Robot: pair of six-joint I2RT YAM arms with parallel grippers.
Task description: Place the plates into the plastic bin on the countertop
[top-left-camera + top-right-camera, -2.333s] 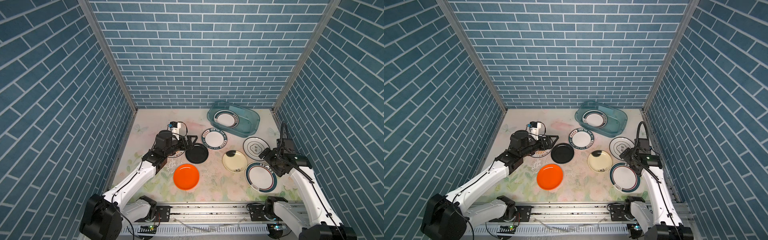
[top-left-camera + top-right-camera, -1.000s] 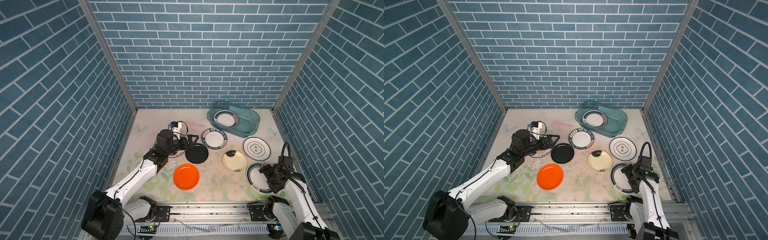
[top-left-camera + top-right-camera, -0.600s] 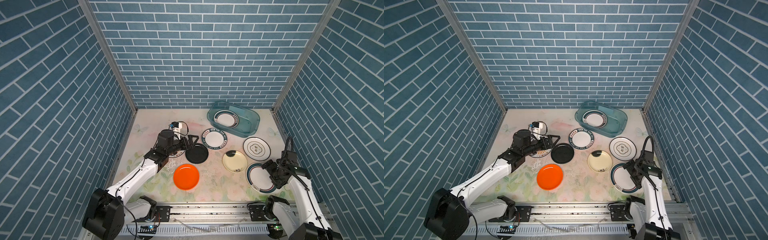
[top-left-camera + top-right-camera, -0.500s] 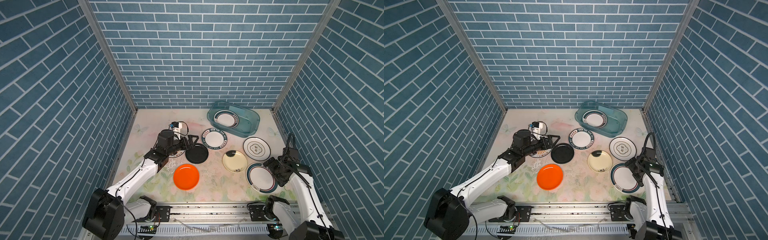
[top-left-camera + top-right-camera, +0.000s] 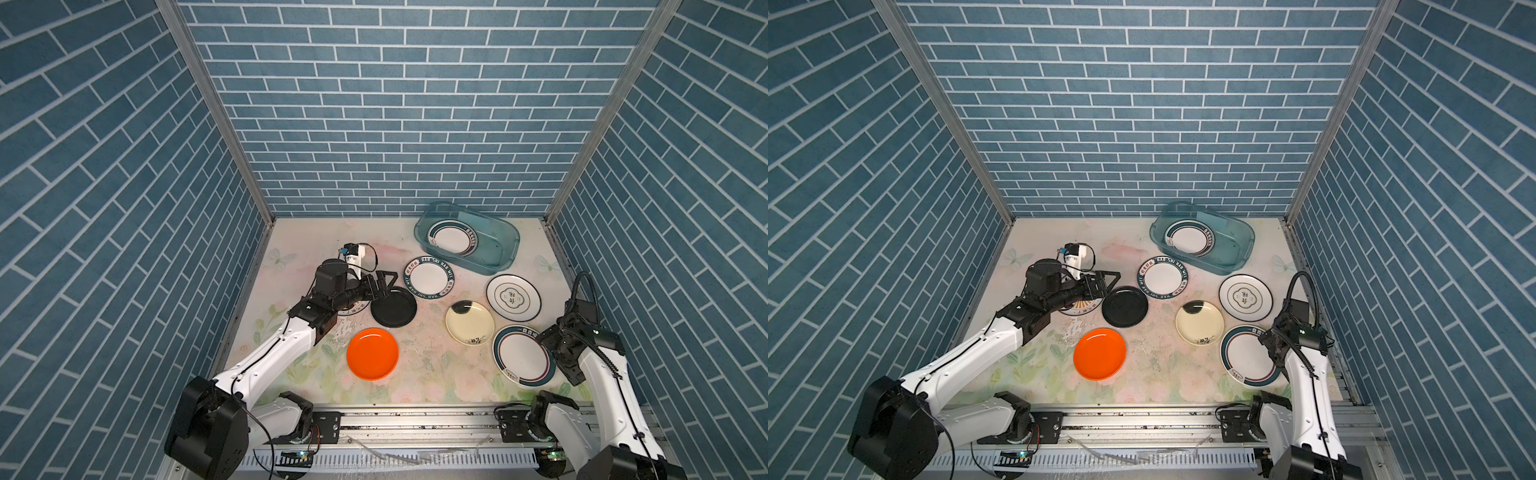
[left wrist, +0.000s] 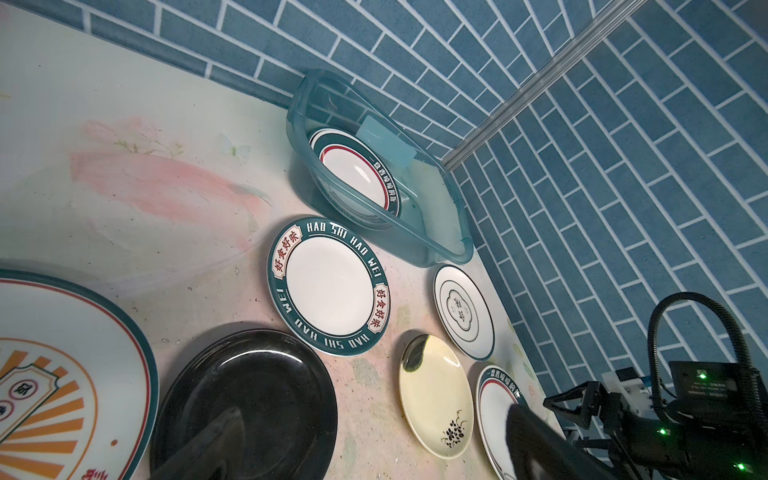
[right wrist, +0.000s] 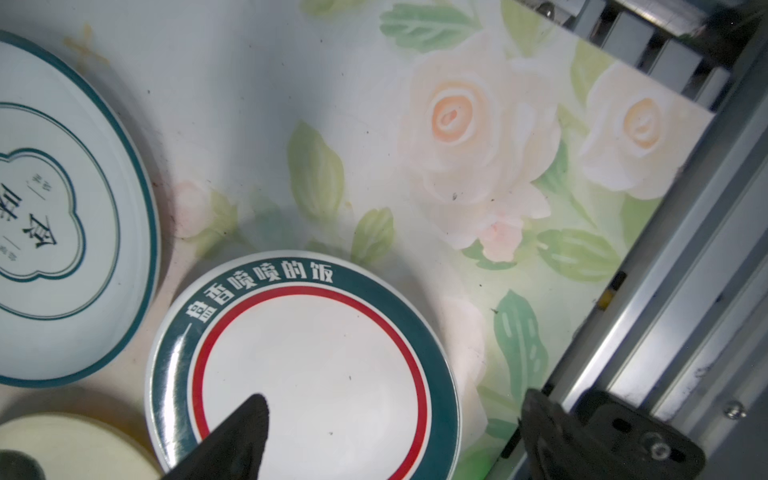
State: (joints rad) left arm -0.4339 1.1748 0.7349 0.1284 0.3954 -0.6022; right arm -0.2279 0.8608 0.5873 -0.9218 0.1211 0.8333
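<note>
Reaching forward with left hand (image 5: 387, 286), spread wide; pointing right hand (image 5: 549, 347) downward, spread wide; both empty.

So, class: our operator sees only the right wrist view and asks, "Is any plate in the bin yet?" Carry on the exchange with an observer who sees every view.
Observer: Yes, one teal-rimmed plate lies in the plastic bin.
Operator: Any plates I can't see?
Observer: An orange plate lies on the countertop, near its front edge.
Operator: And the left pincer?
Observer: The left pincer is open, by the black plate, holding nothing.
</note>
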